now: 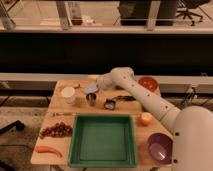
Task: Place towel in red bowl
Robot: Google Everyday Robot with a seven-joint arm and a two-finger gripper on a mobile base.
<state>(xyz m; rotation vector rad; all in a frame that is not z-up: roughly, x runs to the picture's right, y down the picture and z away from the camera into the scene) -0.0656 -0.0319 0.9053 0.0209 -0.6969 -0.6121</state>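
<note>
Towel (91, 88): small pale grey-blue cloth, soft and crumpled, lying on the wooden desk (80, 109) near its far edge, at 12 o'clock from a small metal cup (92, 99).
Tool (101, 83): on the end of a smooth white arm, just at 2 o'clock of the towel, jaws wide and holding nothing.
Red bowl (148, 83): round, glossy orange-red with a darker inside, at 3 o'clock of the towel and well apart.
Step in hand: reaching for the cloth.
Doing it well: come down over the thickest fold, pinch deep, and lift clear of the metal cup before swinging towards 3 o'clock.
</note>
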